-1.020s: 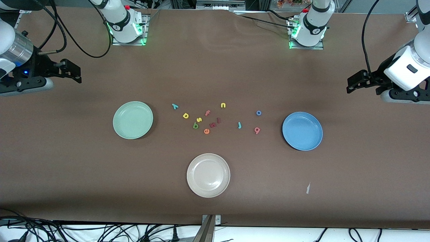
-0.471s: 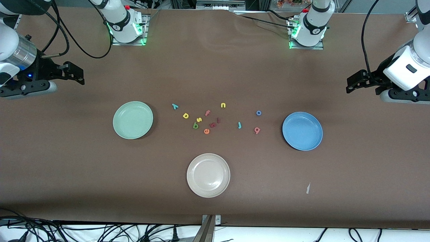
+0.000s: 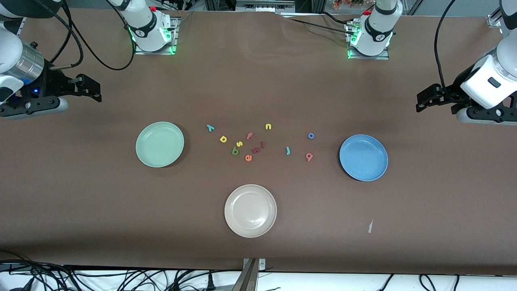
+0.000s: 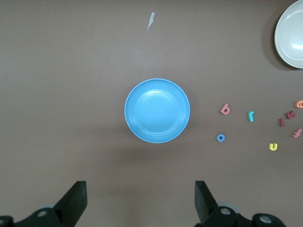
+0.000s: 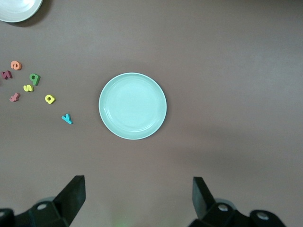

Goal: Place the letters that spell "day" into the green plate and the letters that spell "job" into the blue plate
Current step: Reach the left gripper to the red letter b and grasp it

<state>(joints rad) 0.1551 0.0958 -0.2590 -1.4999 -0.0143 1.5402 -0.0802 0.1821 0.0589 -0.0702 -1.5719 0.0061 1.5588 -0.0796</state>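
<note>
Left gripper [image 3: 422, 101] spread wide, nothing held, up over bare table at left arm's end, near blue plate [image 3: 363, 158]. Right gripper [image 3: 93, 89] likewise spread, unloaded, over right arm's end near green plate [image 3: 160, 144]. Both plates bare. Letters loose btwn plates — y [image 3: 210, 128], a [image 3: 223, 139], d [image 3: 235, 151] toward green plate; j [image 3: 288, 150], o [image 3: 311, 136], b [image 3: 309, 157] toward blue plate.

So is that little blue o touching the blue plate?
Apart. The left wrist view shows bare table between the blue o and the blue plate.
</note>
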